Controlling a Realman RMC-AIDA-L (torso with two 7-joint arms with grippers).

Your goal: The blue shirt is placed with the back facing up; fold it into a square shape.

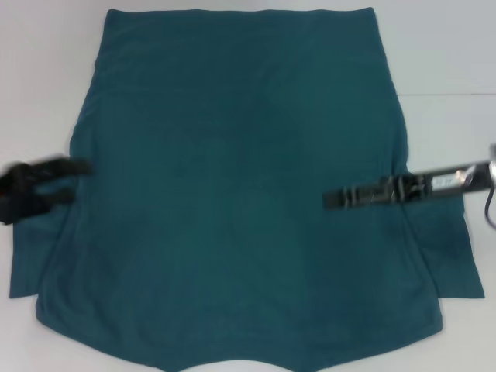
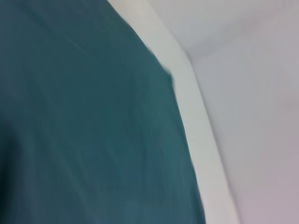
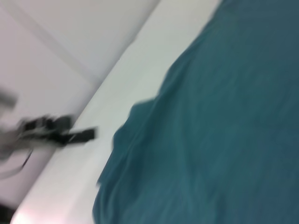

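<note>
The blue shirt (image 1: 240, 186) lies spread flat on the white table, plain side up, with no letters showing. Its hem is at the far edge and its sleeves stick out at the near left and right. My left gripper (image 1: 80, 182) is at the shirt's left edge near the sleeve, open, with nothing between its fingers. My right gripper (image 1: 327, 200) reaches in from the right, low over the shirt's right half. The shirt fills much of the left wrist view (image 2: 88, 121) and the right wrist view (image 3: 210, 130). The left gripper (image 3: 86, 135) also shows far off in the right wrist view.
The white table (image 1: 46, 70) shows on both sides of the shirt. A seam in the table surface (image 1: 446, 94) runs out to the right. The shirt's near edge reaches the bottom of the head view.
</note>
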